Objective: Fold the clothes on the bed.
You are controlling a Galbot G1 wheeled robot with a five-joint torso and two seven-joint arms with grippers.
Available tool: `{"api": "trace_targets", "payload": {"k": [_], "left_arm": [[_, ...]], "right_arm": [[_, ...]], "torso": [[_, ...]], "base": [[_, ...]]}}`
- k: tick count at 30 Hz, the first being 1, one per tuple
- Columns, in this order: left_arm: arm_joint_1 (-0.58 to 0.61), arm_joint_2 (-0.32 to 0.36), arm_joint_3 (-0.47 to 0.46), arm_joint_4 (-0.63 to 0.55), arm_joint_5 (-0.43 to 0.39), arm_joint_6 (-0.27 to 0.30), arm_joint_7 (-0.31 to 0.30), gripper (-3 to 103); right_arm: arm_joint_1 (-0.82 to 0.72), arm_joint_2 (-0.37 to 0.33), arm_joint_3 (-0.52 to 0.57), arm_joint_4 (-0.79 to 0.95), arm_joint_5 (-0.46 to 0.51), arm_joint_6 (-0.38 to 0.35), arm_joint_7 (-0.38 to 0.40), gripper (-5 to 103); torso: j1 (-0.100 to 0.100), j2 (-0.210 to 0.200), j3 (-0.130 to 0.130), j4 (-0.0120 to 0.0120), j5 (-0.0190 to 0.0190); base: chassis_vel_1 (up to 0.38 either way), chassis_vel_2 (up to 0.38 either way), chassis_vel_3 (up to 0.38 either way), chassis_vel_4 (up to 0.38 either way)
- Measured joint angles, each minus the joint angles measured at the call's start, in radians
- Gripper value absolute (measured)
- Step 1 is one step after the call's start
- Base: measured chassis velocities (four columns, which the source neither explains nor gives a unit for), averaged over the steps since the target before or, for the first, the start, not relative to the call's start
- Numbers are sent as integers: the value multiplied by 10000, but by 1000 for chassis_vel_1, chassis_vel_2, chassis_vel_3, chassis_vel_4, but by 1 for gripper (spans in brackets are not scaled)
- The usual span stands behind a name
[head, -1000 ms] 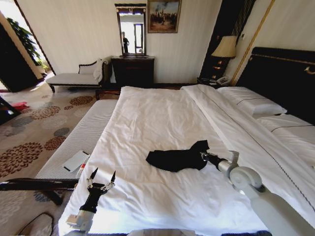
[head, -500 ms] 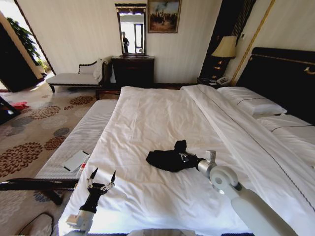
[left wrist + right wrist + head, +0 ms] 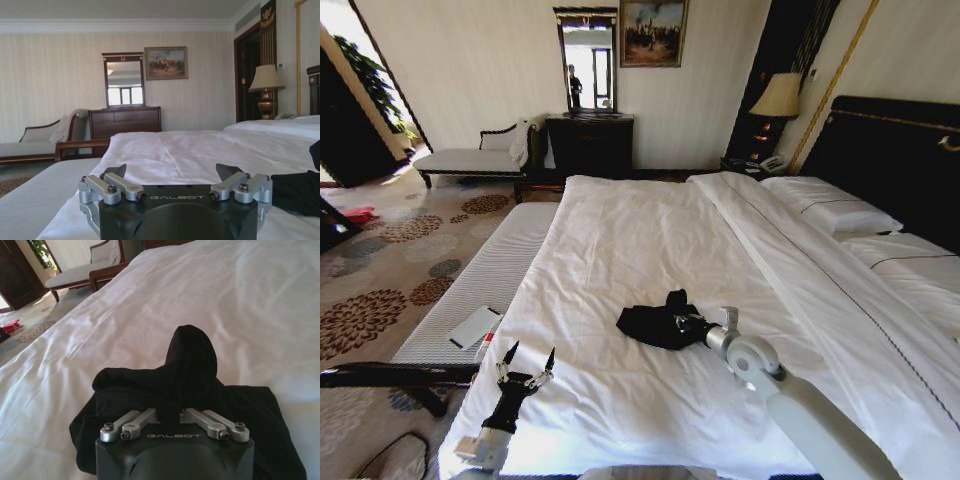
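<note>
Head view: black T-shirt (image 3: 655,323) seen bunched on white bed (image 3: 620,240); its edge pinched by right gripper (image 3: 677,320). Left gripper (image 3: 527,362) held wide apart near bed's left edge.
Left wrist view: left gripper (image 3: 172,175) spread, nothing gripped.
Right wrist view: right gripper (image 3: 169,415) closed on raised T-shirt fold (image 3: 190,365).

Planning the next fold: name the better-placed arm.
Right. The right gripper is shut on the soft black T-shirt on the white bed; the open left gripper hovers apart near the bed's edge.

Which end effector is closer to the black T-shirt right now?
The right one. The right end effector is shut on a raised fold of the black T-shirt in the middle of the bed. The left end effector hovers open near the bed's near-left edge, apart from the shirt.
</note>
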State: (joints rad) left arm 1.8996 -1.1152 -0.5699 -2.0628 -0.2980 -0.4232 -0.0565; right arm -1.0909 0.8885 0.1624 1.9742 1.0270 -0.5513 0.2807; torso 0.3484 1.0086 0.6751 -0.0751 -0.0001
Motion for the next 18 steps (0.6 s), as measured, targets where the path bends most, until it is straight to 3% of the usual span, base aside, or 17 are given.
{"api": "trace_targets", "payload": {"k": [3, 5, 7, 10, 16, 18], "left_arm": [[0, 0, 0, 1, 0, 0, 0, 100], [0, 0, 0, 0, 0, 0, 0, 100], [0, 0, 0, 0, 0, 0, 0, 100], [0, 0, 0, 0, 0, -1, 0, 100], [1, 0, 0, 0, 0, -1, 0, 100], [0, 0, 0, 0, 0, 0, 0, 100]], "right_arm": [[-42, 40, -20, 31, -74, -1, -38, 5], [-149, 30, -26, 179, -220, 0, -158, 15], [-207, 17, -39, 275, -277, -1, -184, 15], [-400, -21, -67, 539, -556, 0, -254, 32], [-556, -84, 2, 903, -871, 6, -358, 48], [-696, -178, 177, 1216, -871, 14, -378, 59]], "torso": [[0, 0, 0, -1, 1], [0, 0, 0, -1, 1], [0, 0, 0, -1, 0], [0, 0, 0, -1, 1], [0, 0, 0, 0, 2], [0, 0, 0, 0, 1]], "base": [[0, 0, 0, 0], [0, 0, 0, 0], [0, 0, 0, 0], [0, 0, 0, 0], [0, 0, 0, 0], [0, 0, 0, 0]]}}
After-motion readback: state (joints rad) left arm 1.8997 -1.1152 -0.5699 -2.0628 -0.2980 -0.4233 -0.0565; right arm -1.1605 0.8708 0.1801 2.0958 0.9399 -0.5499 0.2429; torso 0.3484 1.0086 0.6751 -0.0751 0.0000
